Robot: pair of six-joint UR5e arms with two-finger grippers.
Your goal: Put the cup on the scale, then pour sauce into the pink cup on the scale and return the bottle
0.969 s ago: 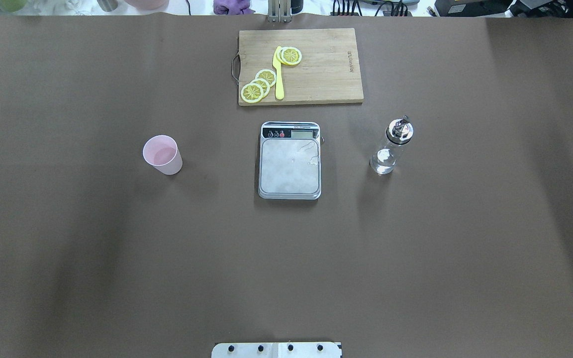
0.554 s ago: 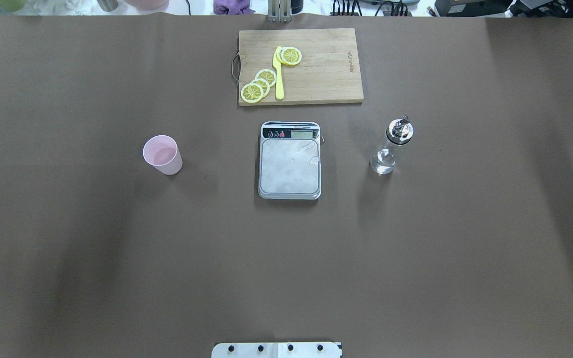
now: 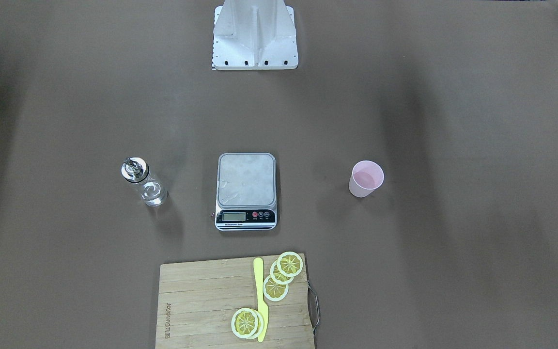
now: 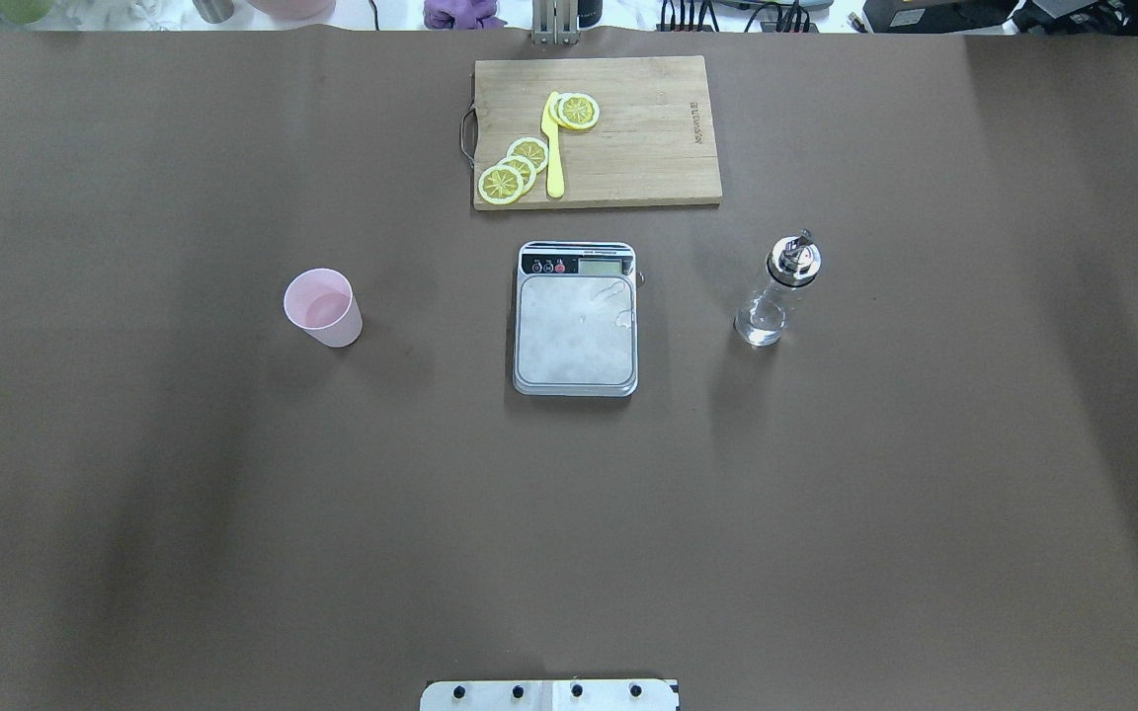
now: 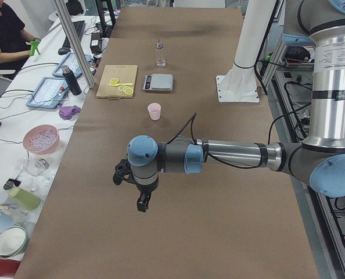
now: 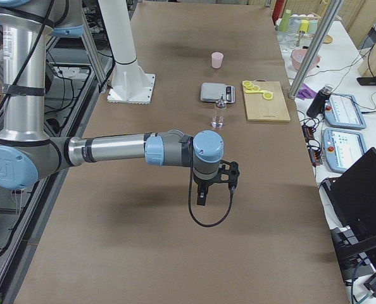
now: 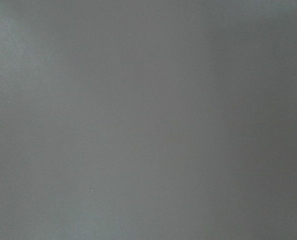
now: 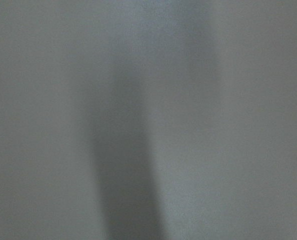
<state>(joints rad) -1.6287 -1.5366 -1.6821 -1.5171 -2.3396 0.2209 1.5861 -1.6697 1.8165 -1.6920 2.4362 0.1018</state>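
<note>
Overhead exterior view shows us nothing done yet: the cup (image 4: 323, 307) stands on the table (image 4: 233, 513) well to the left of the scale (image 4: 576, 341), whose platform is bare, and the bottle (image 4: 776, 296) stands upright on its right. All 3 steps remain. We see the left gripper (image 5: 142, 200) and the right gripper (image 6: 202, 196) only from the side cameras, so we cannot tell their fingers' state.

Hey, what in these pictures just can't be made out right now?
- Left gripper: shows only in the exterior left view, so open or shut cannot be told.
- Right gripper: shows only in the exterior right view, same doubt.
- Scale: display digits are too small in every view.
- Bottle: clear glass, fill level unreadable.
- Both wrist views: only a blurred grey surface, no objects.
</note>
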